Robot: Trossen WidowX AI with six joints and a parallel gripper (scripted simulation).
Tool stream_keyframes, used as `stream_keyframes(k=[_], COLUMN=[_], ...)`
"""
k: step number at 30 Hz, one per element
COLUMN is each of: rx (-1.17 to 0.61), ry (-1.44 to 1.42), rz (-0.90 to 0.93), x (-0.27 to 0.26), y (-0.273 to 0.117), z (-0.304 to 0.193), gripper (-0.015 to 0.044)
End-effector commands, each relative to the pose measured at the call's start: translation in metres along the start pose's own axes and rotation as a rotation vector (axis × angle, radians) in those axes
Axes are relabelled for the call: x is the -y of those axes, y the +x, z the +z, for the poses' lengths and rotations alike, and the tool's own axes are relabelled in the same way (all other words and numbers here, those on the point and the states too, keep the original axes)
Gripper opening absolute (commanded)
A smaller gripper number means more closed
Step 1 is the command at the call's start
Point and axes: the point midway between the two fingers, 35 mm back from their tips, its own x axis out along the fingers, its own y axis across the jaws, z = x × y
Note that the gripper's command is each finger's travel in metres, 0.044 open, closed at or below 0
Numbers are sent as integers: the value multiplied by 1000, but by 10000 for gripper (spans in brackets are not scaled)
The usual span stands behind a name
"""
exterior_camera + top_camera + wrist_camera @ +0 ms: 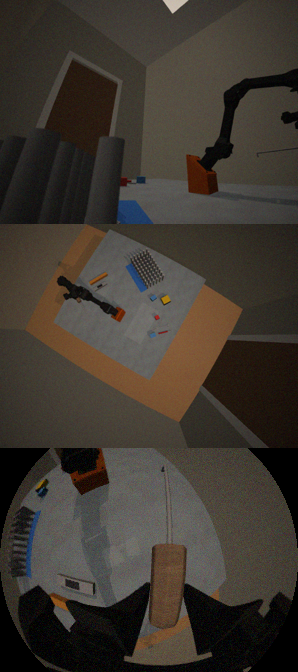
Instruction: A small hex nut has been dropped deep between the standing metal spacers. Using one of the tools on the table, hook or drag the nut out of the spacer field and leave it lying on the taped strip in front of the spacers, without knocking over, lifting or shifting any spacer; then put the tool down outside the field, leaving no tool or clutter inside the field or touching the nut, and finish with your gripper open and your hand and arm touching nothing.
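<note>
Hooked tool (79, 300) (277, 151) (169, 565) sits gripped in the claw (78, 298) (166, 587), hook seemingly beyond its fingers

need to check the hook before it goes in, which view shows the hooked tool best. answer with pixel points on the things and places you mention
The wrist view: the whole hooked tool (78, 300) (277, 150) (168, 583) shows, wooden handle, thin shaft and bent tip. The exterior view catches only part of the shaft and its down-turned tip; the top view, a small handle and faint shaft.

A yellow block (166, 299) (42, 484) sits right of a blue block (153, 298) (42, 492). A red cube (157, 317) (123, 181) lies nearer; a light-blue block (152, 335) (141, 179), nearer still.
</note>
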Motion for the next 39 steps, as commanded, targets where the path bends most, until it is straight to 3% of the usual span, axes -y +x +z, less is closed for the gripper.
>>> stream_keyframes(k=[1,39], rx=[1,1], ry=[-4,-4], rz=[4,4], x=[-2,-10], y=[5,38], z=[-2,-16], gripper=[0,0])
